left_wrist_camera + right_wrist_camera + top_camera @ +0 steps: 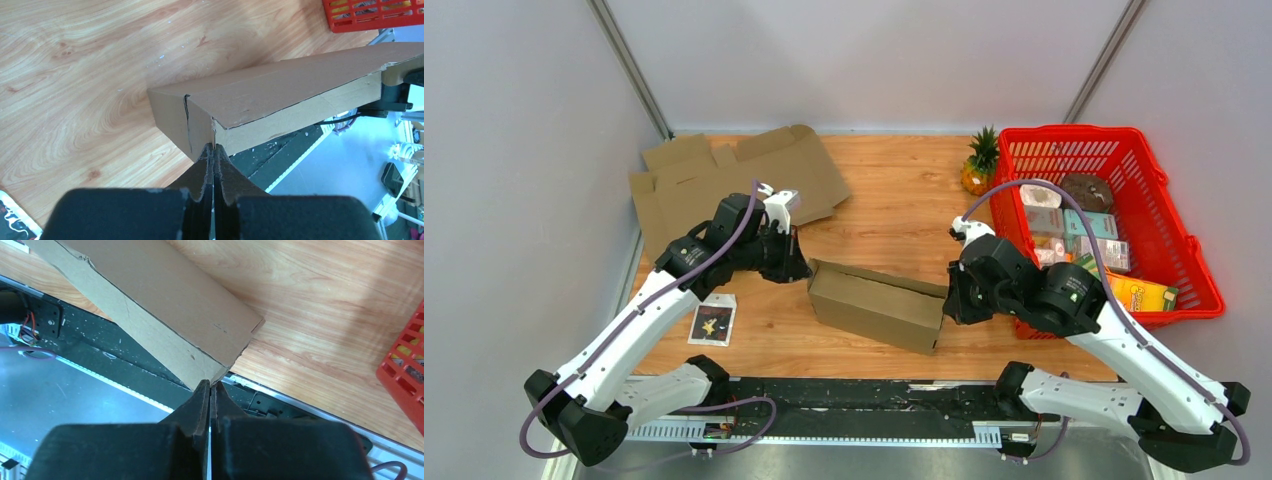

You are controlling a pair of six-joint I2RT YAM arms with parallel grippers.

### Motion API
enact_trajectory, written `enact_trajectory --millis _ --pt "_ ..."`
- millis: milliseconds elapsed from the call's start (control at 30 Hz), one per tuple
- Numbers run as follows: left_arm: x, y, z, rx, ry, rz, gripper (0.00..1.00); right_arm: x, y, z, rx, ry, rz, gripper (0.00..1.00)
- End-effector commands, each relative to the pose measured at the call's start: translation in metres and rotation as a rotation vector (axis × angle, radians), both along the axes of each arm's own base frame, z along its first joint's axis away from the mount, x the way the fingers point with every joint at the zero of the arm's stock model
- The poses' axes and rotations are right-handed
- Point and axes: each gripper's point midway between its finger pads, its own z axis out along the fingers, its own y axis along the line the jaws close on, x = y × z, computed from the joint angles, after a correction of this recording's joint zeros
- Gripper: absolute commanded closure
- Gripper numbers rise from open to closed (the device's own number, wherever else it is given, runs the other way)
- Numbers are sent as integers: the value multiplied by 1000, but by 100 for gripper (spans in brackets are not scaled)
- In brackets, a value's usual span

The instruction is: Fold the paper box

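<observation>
The paper box is a long brown cardboard shape, partly folded, held slantwise above the wooden table between both arms. My left gripper is at its left end. In the left wrist view the left gripper is shut, its tips pinching the corner seam of the box. My right gripper is at the box's right end. The right wrist view shows the right gripper shut on the lower corner edge of the box.
Flat cardboard sheets lie at the back left. A red basket with packaged goods stands at the right, a small pineapple beside it. A black card with a star lies near the left arm. A black rail runs along the near edge.
</observation>
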Motion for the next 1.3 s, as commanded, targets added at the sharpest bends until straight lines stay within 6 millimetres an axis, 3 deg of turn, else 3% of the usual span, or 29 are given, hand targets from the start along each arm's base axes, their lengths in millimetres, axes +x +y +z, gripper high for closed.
enact_trajectory --millis 0,167,467,733,833,900,933,967,1033,1067,1100,1133,1167,1200,1233,1267 --pt "-10 -4 -5 -12 50 -30 100 5 26 25 147 -3 -23 100" --pt "-11 -3 -6 -13 51 -29 100 8 27 15 138 6 -47 100" --pt "-12 -2 -9 -8 59 -26 100 14 28 20 166 -11 -90 100" --pt "-11 -1 -9 -16 46 -15 100 -7 -5 -30 -70 50 24 100" --pt "-12 -4 -7 -57 32 -6 100 -11 0 -35 -35 48 61 100" --pt "-12 -5 -10 -74 30 3 100 -10 14 -32 48 36 73 87" --pt "-13 -4 -8 -88 26 16 100 -7 19 -28 74 21 71 63" --pt "-13 -3 -13 -86 34 29 100 -2 20 -17 92 -10 53 56" --pt "-12 1 -10 -103 15 68 100 5 18 -3 112 -46 9 46" --pt "-13 3 -15 -100 19 82 100 13 14 13 126 -95 -36 35" --pt "-11 5 -15 -100 5 100 100 17 10 18 147 -103 -106 29" --pt "-12 7 -14 -111 0 112 100 19 0 23 167 -118 -185 16" --pt "-13 9 -18 -106 4 123 100 28 -10 27 182 -151 -286 10" --pt "-11 10 -18 -108 -2 135 100 26 -11 15 203 -127 -328 5" --pt "-13 11 -21 -108 1 140 100 30 0 31 344 -162 -344 1" --pt "-12 11 -21 -111 2 146 100 29 3 32 394 -165 -344 0"
